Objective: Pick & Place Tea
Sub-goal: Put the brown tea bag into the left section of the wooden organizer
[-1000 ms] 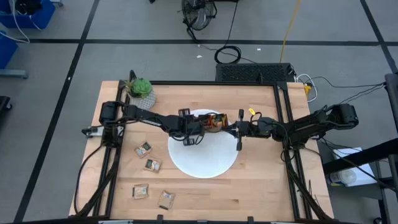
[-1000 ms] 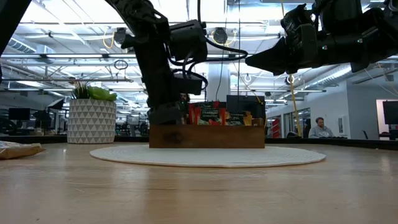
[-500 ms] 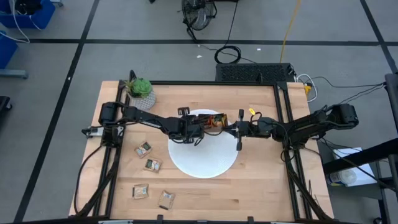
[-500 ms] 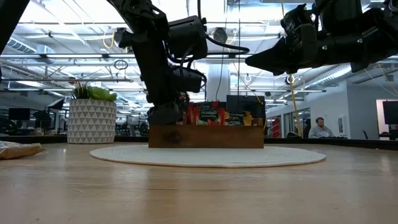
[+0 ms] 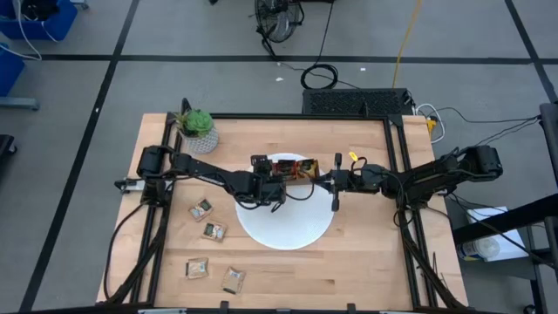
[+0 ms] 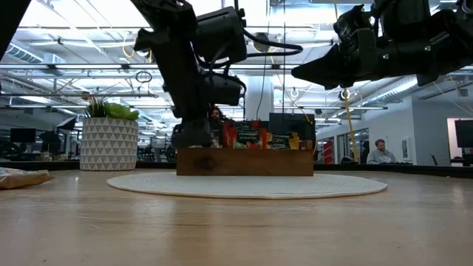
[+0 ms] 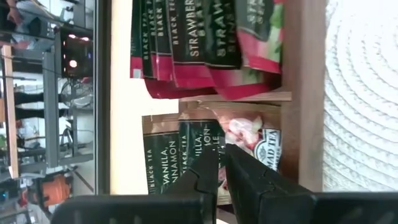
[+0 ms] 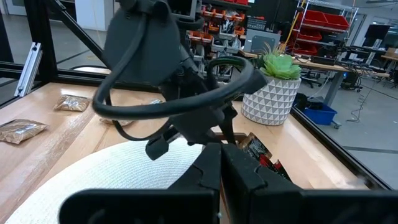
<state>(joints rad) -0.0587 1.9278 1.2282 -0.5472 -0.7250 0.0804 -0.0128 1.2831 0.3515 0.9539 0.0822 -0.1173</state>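
Observation:
A brown wooden tray point(image 5: 301, 166) stands on the round white plate point(image 5: 288, 222), with tea sachets upright in its compartments: red ones point(image 7: 205, 37) and brown-labelled ones point(image 7: 168, 162). Several pale sachets lie flat on the table's left side point(image 5: 202, 208) point(image 5: 214, 231) point(image 5: 198, 269) point(image 5: 233, 279). My left gripper point(image 5: 273, 180) point(image 7: 219, 155) hangs over the tray's left end, pointing down, slightly open, with nothing between its fingers. My right gripper point(image 5: 335, 185) point(image 8: 221, 152) waits shut in the air at the plate's right side.
A green plant in a white patterned pot point(image 5: 199, 131) stands at the table's far left corner. Black frame rails run along the left and right table edges. Bare wood lies in front of the plate point(image 6: 251, 185), at the near edge.
My left gripper has risen a little above the tray's left end. The tray, the sachets and my right arm have kept still.

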